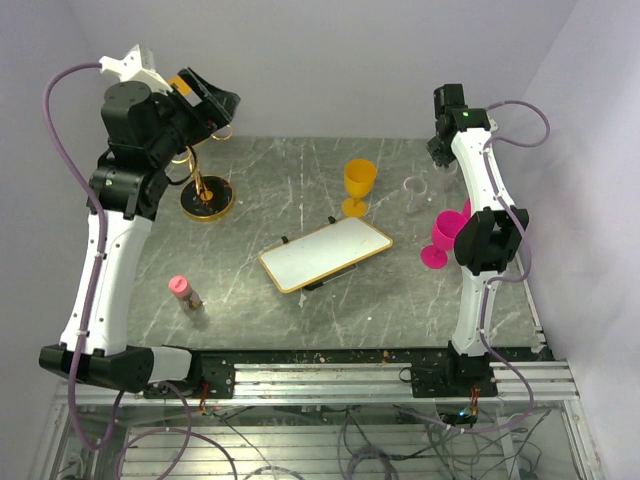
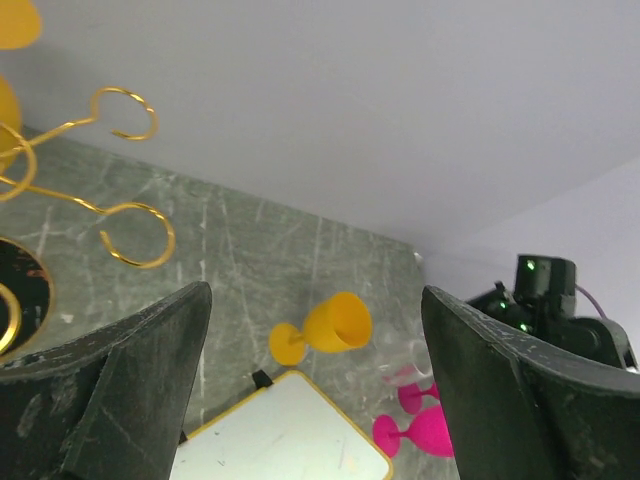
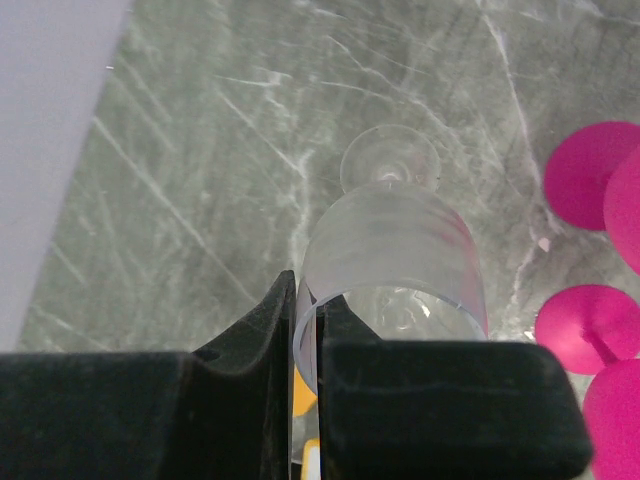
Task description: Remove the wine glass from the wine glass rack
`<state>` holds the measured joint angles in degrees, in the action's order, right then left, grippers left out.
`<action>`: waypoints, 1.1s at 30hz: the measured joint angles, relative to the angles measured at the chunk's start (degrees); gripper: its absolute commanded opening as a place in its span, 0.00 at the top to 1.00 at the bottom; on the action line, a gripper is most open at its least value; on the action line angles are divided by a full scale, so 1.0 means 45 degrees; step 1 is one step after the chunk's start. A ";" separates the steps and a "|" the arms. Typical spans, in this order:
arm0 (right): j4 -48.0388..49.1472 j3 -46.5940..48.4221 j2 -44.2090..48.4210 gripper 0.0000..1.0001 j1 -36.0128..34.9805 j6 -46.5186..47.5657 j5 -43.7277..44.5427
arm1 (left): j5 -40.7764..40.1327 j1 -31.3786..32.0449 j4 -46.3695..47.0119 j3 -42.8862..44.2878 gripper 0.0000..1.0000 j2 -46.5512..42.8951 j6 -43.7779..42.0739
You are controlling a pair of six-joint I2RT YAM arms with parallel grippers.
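The gold wine glass rack [image 1: 207, 197] stands at the back left, its curled loop arms [image 2: 134, 232] showing in the left wrist view. Orange glass parts [image 2: 14, 20] hang at that view's left edge, mostly cut off. My left gripper [image 1: 214, 101] is open and empty, raised beside the rack's top; its jaws [image 2: 315, 305] stand wide apart. My right gripper [image 1: 441, 150] is shut on the rim of a clear wine glass [image 3: 392, 255] at the back right; the fingers [image 3: 283, 320] pinch its wall. I cannot tell whether its foot [image 3: 390, 160] touches the table.
An orange goblet [image 1: 359, 185] stands mid-back and also shows in the left wrist view [image 2: 328, 326]. A gold-framed whiteboard [image 1: 325, 253] lies in the middle. Pink goblets [image 1: 440, 238] stand by the right arm. A small pink-capped bottle [image 1: 183, 292] stands front left.
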<state>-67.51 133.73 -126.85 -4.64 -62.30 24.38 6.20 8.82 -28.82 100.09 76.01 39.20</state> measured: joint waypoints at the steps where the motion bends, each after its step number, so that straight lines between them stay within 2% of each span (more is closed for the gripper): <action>1: -0.0131 0.0049 -0.0087 1.00 0.0044 -0.0005 -0.0034 | 0.0126 -0.0272 -0.0049 0.0083 0.05 0.0160 0.0005; 9: -0.0350 0.0053 -0.0189 1.00 0.0141 -0.0010 -0.0287 | 0.0738 -0.2011 -0.0719 0.0806 0.05 0.1715 -0.0272; 17: -0.0364 0.0117 -0.0583 0.98 0.0189 -0.0024 -0.0364 | 0.0874 -0.3827 -0.1205 0.1807 0.06 0.2463 -0.1044; 21: -0.0413 0.0141 -0.0583 0.79 0.0189 -0.0015 -0.0408 | 0.0908 -0.4240 -0.1273 0.2594 0.05 0.2953 -0.1579; 26: -0.0393 0.0209 -0.0583 0.45 0.0189 0.0180 -0.0563 | 0.0763 -0.4741 -0.1515 0.3123 0.04 0.3589 -0.2268; 30: -0.0384 0.0253 -0.0500 0.30 0.0194 0.0437 -0.0568 | 0.0627 -0.5289 -0.1690 0.3585 0.04 0.4172 -0.2739; 33: -0.0369 0.0253 -0.0262 0.23 0.0194 0.0622 -0.0559 | 0.0894 -0.5532 -0.1632 0.3842 0.07 0.4585 -0.2866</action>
<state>-69.17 134.87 -128.03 -3.77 -59.51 21.87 10.22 -16.08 -36.16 117.38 96.64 26.30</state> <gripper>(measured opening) 0.712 0.956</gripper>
